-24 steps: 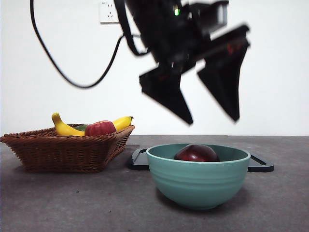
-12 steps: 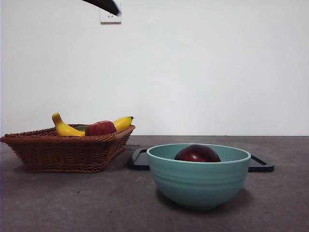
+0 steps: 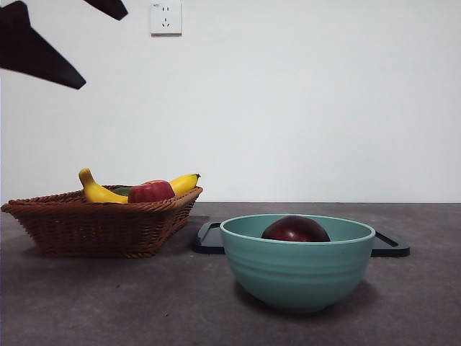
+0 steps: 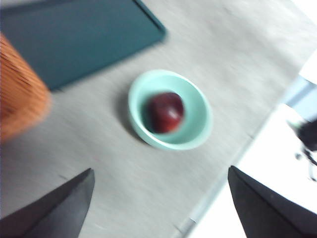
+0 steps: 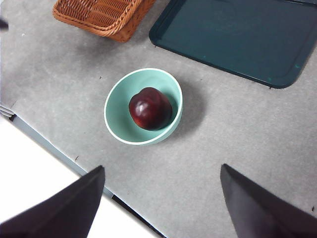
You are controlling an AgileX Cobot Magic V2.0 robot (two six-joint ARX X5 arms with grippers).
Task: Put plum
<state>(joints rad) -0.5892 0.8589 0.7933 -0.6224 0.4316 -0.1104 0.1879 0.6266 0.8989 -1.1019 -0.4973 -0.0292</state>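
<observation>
Front view: plum (image 3: 295, 229) sits in the teal bowl (image 3: 297, 274) at 6 o'clock on the worktop (image 3: 108, 303). Left hand (image 4: 158, 208), spread and empty, has withdrawn to 10 o'clock; right hand (image 5: 161, 208) is spread high above. Placement looks complete.

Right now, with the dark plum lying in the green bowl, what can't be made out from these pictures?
- Underside of the dark maroon plum: front view, hidden by the wall of the teal ceramic bowl.
- Basket contents: green item between the yellow banana and red fruit is mostly hidden by the woven wicker basket rim.
- Dark flat tray: cut by the right wrist view's edge.
- Left wrist view: motion-blurred, so surface detail is lost.
</observation>
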